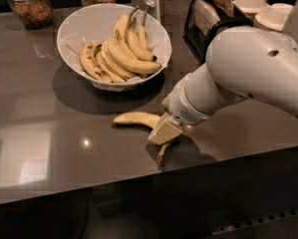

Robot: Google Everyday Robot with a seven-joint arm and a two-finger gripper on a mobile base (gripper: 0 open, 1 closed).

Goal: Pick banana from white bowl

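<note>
Dark glossy counter (44,108) holds the white bowl (86,21) of clustered bananas (121,54), with the banana (136,118) lying loose just in front of it, outside the bowl. The gripper (164,130) sits low over its stem half; whether it is clamped on the fruit I cannot tell. Next, a sure hold and straight lift

We count one white bowl (83,24), one loose banana (133,117), two glass jars (31,6) — and one gripper (164,131) (low on that banana); the bowl's clustered bananas (123,54) overlap past counting.
</note>
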